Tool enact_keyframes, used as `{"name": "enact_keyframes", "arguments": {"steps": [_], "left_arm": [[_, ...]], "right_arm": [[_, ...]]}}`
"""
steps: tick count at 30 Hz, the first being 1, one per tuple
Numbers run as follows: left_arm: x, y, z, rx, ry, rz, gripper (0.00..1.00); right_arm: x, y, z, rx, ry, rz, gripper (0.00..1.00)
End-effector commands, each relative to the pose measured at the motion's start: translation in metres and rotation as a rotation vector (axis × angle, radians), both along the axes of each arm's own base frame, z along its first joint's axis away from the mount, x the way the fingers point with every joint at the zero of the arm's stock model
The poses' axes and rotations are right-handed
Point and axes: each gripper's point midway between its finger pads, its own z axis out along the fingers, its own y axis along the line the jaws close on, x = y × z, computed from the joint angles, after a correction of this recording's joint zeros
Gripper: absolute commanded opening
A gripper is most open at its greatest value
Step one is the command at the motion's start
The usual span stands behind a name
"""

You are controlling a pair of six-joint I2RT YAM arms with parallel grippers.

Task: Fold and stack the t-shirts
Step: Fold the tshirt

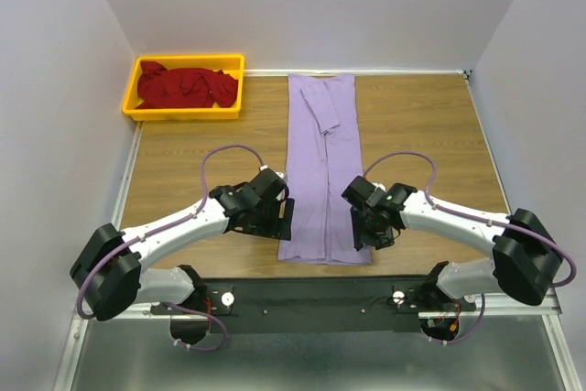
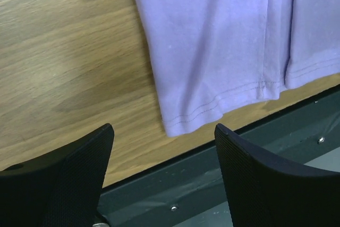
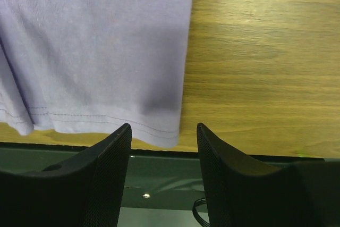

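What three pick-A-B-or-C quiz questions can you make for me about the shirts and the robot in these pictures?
1. Where is the crumpled dark red cloth shirt?
A. In the yellow plastic bin at the far left corner
B. On top of the long shirt
C. Hanging from an arm

2. What colour is the long folded cloth shirt lying on the wooden table?
A. Green
B. Lilac
C. Black

3. How are the black left end effector and right end effector?
A. Both shut on the long shirt
B. One holds the red shirt
C. Both open, holding nothing

Answers:
1 A, the red heap sits inside the bin's walls.
2 B, every view shows it pale purple.
3 C, each wrist view shows the fingers spread apart with nothing pinched.
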Motion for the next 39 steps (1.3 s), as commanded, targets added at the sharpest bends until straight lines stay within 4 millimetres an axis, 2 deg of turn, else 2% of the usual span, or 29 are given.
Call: {"name": "enact_keyframes", "arguments": {"steps": [1, 6, 9, 12, 16, 18, 19, 22, 29, 34, 39], "left_arm": [[0.003, -0.004, 0.001, 0.022, -0.003, 0.016, 0.83], [-0.001, -0.010, -0.005, 0.032, 0.020, 0.013, 0.83], [-0.004, -0.013, -0.012, 0.061, 0.037, 0.002, 0.82], [-0.006, -0.018, -0.018, 0.086, 0.067, -0.021, 0.72], [-0.015, -0.021, -0.031, 0.154, 0.109, -0.060, 0.65], [-0.014, -0.024, -0.033, 0.182, 0.110, -0.073, 0.61], [-0.016, -0.023, -0.033, 0.199, 0.115, -0.077, 0.60], [-0.020, -0.024, -0.034, 0.227, 0.127, -0.085, 0.54], [-0.018, -0.012, -0.034, 0.278, 0.112, -0.040, 0.50], [-0.020, -0.008, -0.047, 0.320, 0.139, -0.048, 0.42], [-0.024, -0.009, -0.058, 0.335, 0.169, -0.083, 0.42]], "right_arm": [[-0.004, 0.009, -0.012, 0.059, 0.055, 0.002, 0.59], [-0.009, 0.000, -0.028, 0.053, 0.091, -0.019, 0.55], [-0.010, 0.000, -0.031, 0.068, 0.123, -0.021, 0.53], [-0.012, -0.003, -0.037, 0.056, 0.145, -0.022, 0.48], [-0.012, -0.003, -0.039, 0.059, 0.154, -0.016, 0.42], [-0.012, -0.002, -0.039, 0.063, 0.154, -0.014, 0.34], [-0.011, -0.002, -0.038, 0.066, 0.152, -0.015, 0.23], [-0.010, -0.002, -0.037, 0.068, 0.148, -0.012, 0.09], [-0.010, -0.001, -0.037, 0.068, 0.148, 0.002, 0.09], [-0.008, -0.001, -0.037, 0.068, 0.144, 0.005, 0.09], [-0.008, 0.000, -0.036, 0.074, 0.139, 0.004, 0.09]]}}
